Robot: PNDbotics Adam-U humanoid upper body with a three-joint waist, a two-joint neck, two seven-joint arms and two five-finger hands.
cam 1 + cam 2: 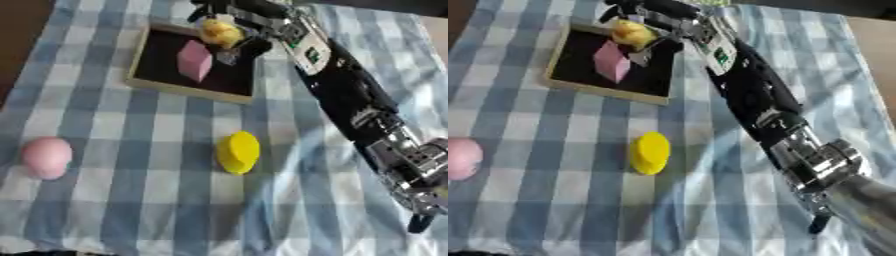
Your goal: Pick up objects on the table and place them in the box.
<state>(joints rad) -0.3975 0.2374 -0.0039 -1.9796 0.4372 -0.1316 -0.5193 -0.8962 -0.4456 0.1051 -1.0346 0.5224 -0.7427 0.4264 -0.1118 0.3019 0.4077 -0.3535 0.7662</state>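
While my right arm [350,100] reaches in from the lower right across the checked cloth [131,200], the right hand [229,22] sits over the far right corner of the box [188,90]. Its fingers are curled around a small yellow object [219,34], which looks soft and rounded; I cannot make out more of it than that. The hand holds it just above the dark inside of the box, near the far rim, and I cannot tell whether it touches the floor of the box.

Inside the box a pink block [194,60] stands tilted, just beside the yellow object and toward the left of it. The box has a pale wooden rim and lies askew on the blue and white cloth.

Nearer to me, well apart from the box, a yellow disc-like piece [238,151] lies on the cloth about the middle of my view. A pink ball [46,157] rests near the left edge, on the same level as the yellow piece.

My left hand shows in neither eye.
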